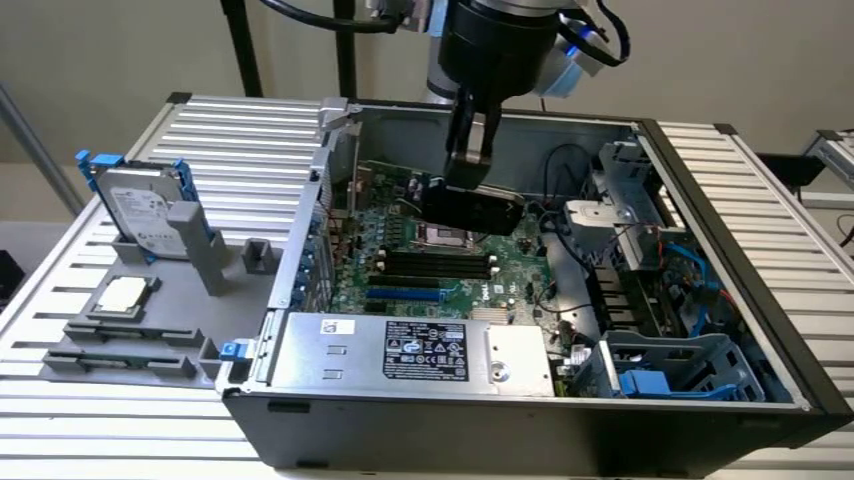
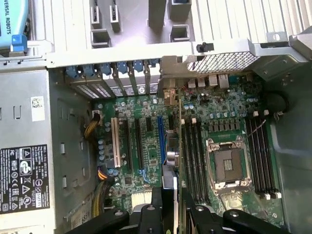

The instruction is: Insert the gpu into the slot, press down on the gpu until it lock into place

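Gripper [image 1: 463, 180]: clamped on the gpu [image 1: 481, 210], hung upper centre of the exterior frame by the CPU socket [image 1: 441, 237], apart from the blue slot [image 2: 161, 141] lower down. Looked like insertion, card unseated; called for lining its edge over that slot.

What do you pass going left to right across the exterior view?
hard drive → gpu → blue drive cage
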{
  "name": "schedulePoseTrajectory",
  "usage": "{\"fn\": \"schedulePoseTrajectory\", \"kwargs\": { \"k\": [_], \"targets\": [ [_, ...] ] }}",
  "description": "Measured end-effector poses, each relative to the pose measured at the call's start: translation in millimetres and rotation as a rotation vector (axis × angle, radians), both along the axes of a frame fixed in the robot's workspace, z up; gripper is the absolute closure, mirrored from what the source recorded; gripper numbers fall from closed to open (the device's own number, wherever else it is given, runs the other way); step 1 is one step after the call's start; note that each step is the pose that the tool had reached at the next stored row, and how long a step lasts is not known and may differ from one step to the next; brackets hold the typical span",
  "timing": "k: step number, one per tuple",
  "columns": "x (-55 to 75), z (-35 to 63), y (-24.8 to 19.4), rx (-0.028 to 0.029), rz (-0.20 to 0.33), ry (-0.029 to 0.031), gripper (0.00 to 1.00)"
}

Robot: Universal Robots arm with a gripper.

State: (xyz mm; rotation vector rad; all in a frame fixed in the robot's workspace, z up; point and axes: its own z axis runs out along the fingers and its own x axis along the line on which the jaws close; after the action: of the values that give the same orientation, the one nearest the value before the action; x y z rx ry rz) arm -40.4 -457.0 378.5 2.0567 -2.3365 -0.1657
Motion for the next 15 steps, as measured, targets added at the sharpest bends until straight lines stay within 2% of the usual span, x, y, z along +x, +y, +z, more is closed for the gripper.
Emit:
{"fn": "schedulePoseTrajectory", "kwargs": {
  "k": [4, 9, 15],
  "targets": [
    [-7.4, -6.1, -0.5, 0.0000, 0.009, -0.0059, 0.74],
    [-13.7, -12.6, -1.0, 0.0001, 0.029, -0.0211, 0.74],
    [-21.6, -21.7, -1.8, 0.0013, 0.053, -0.0344, 0.74]
  ]
}}
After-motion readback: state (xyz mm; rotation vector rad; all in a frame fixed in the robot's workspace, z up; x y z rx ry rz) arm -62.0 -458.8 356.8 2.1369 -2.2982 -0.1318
